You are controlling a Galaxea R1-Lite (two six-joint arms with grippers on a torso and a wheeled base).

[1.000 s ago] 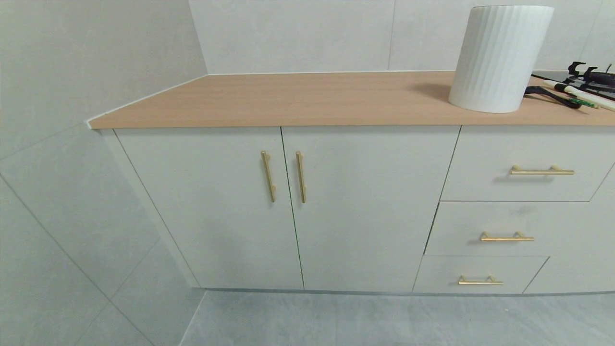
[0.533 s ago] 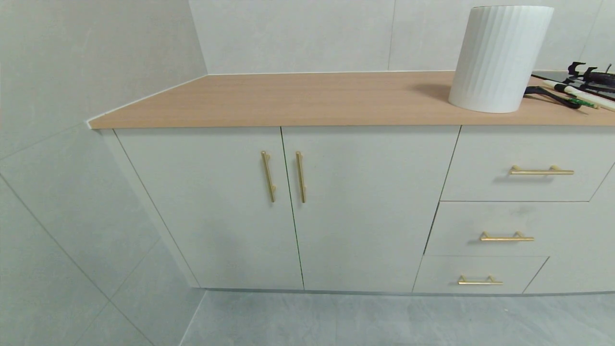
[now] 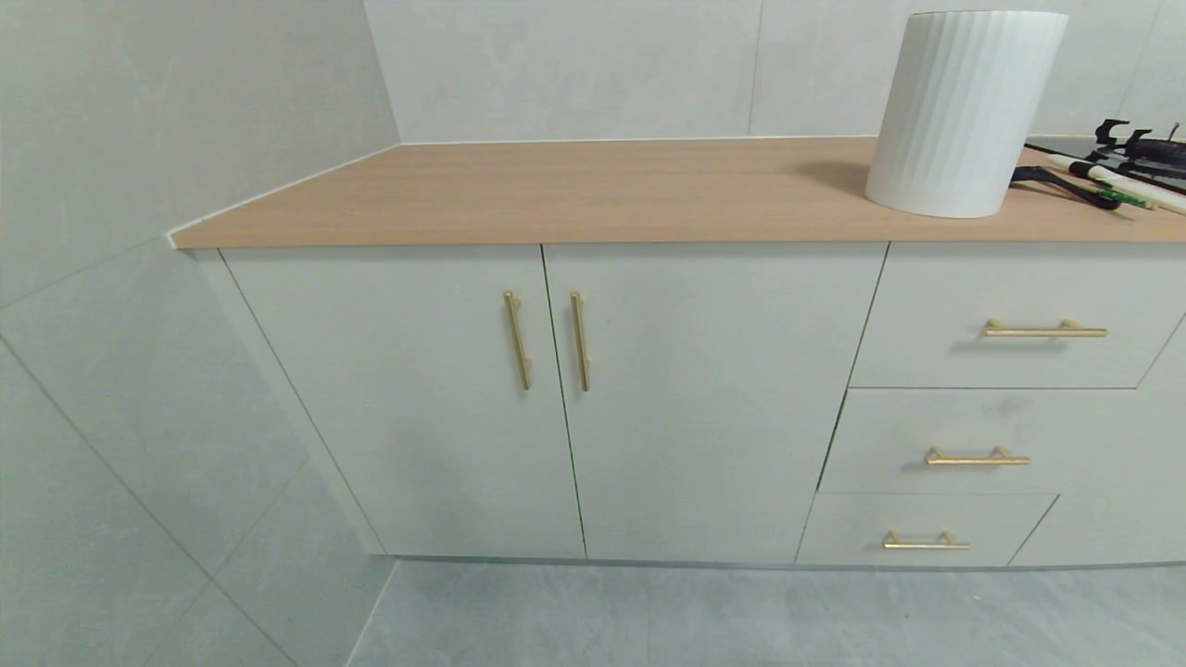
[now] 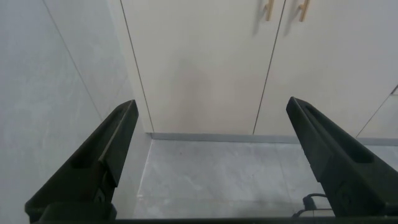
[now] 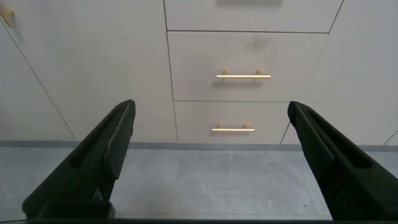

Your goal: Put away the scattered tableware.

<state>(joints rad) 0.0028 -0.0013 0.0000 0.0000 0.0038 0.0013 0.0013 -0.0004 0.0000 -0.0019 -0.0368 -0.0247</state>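
Up on the head view, a wooden countertop [image 3: 593, 190] ran along the tiled wall. A tall white ribbed container [image 3: 964, 111] stood upright on it toward the robot's right. The scattered tableware [image 3: 1103, 183], a few thin dark and pale-handled pieces, lay flat on the counter just beside that container, at the far right edge of the picture. What each piece was could not be told. Below the counter sat two shut cabinet doors [image 3: 723, 398], their two upright gold handles [image 3: 517, 340] side by side at the seam. To the right of the doors came three shut drawers, one above another: the top drawer [image 3: 1044, 287], the middle drawer [image 3: 977, 426] and the bottom drawer [image 3: 926, 519], each with a level gold bar.

Next, in the left wrist view, the left gripper [image 4: 211, 111] hung low before the doors and above the grey floor [image 4: 211, 177], its dark fingers [image 4: 99, 162] spread wide with nothing between them.

Last, in the right wrist view, the right gripper [image 5: 211, 109] faced the lower drawers, well apart from them, its jaws likewise spread wide and holding nothing.
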